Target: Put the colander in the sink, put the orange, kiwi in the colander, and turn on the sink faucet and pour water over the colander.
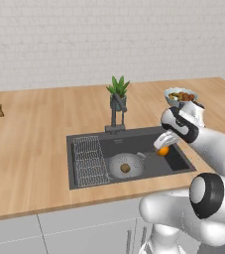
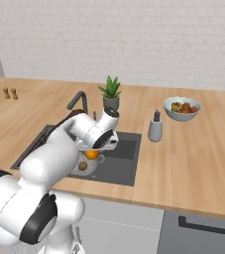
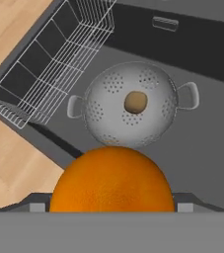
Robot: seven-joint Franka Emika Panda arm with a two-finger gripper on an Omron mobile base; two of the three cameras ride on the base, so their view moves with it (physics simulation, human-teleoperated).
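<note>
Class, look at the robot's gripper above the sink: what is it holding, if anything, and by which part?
The gripper holds the orange, clasped on its opposite sides, above the sink beside the colander.

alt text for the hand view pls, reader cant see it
An orange fills the lower foreground, gripped in the robot's hand, above a dark sink. Beyond it in the basin sits a grey colander with a kiwi inside, a wire rack beside it and wooden counter past the sink's edge.
</note>
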